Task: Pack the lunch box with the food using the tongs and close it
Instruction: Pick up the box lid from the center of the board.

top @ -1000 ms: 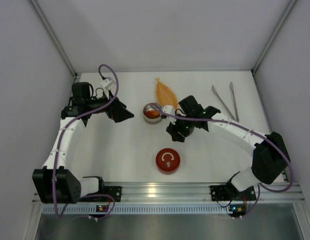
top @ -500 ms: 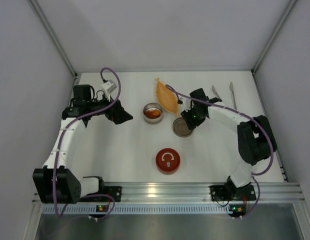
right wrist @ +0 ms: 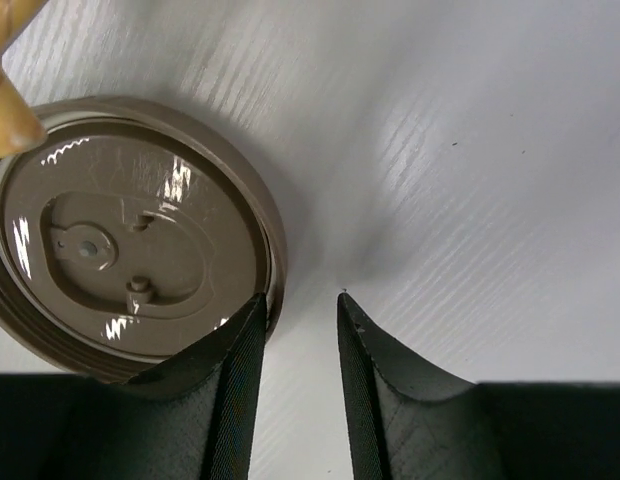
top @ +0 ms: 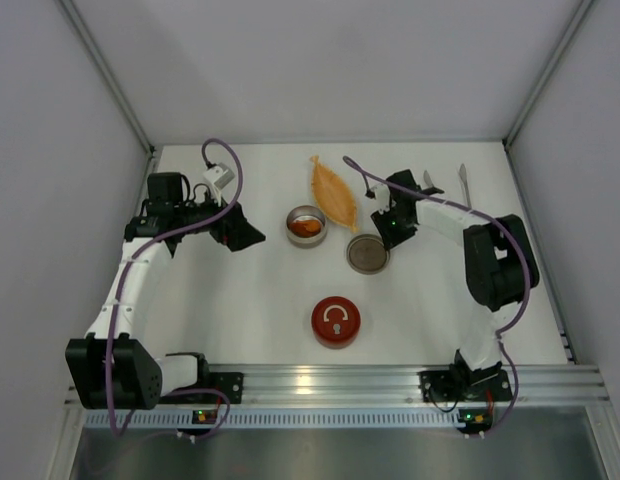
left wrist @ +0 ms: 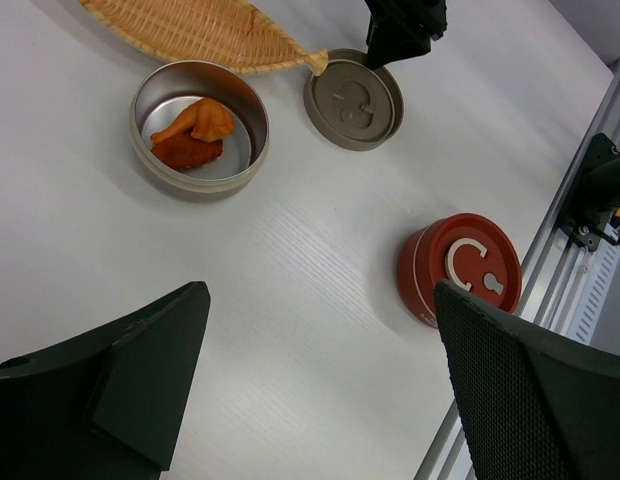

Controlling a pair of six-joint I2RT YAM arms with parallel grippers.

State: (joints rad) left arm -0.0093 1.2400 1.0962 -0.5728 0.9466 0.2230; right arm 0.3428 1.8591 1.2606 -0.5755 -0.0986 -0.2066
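On the tabletop [top: 250, 300], the lunch box [top: 290, 228] holds the food [top: 308, 229]. Behind it to the right lies the leaf dish [top: 333, 193]; right and nearer, the flat lid [top: 367, 254]; in front, the red container [top: 336, 322]; far right, the tongs [top: 463, 182].

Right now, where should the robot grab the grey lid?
Probably pinch the lid by its raised rim, straight down from above, one finger inside, one outside: it lies flat, so its side is low. Try the edge nearest the right gripper; the dish tip crowds the opposite edge.
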